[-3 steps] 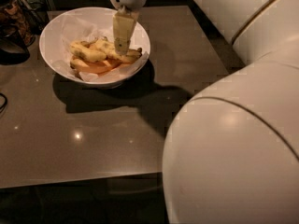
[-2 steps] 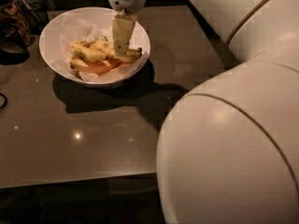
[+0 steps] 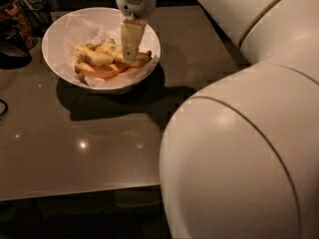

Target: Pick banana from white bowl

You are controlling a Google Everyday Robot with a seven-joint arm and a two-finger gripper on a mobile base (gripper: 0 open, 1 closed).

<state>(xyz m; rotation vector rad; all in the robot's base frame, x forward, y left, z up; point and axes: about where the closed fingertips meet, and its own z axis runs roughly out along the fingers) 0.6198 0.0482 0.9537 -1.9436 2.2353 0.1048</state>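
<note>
The white bowl (image 3: pixel 62 31), lined with crinkled white paper, stands at the back left of the table. In it lie the speckled banana (image 3: pixel 113 50), a shorter plump yellow banana (image 3: pixel 91 56) and smooth orange pieces (image 3: pixel 102 71). The speckled banana's dark end (image 3: pixel 144 57) points to the bowl's right rim. My gripper (image 3: pixel 131 54) reaches straight down toward the bowl from above and is still above the speckled banana's right half, hiding part of it.
The bowl rests on a grey-brown table (image 3: pixel 75 143). My large white arm link (image 3: pixel 239 153) fills the right and front of the view. Dark cluttered objects (image 3: pixel 15 29) stand at the far left edge beside the bowl.
The big arm link has swung further left and covers more of the table. The gripper has come lower over the same spot.
</note>
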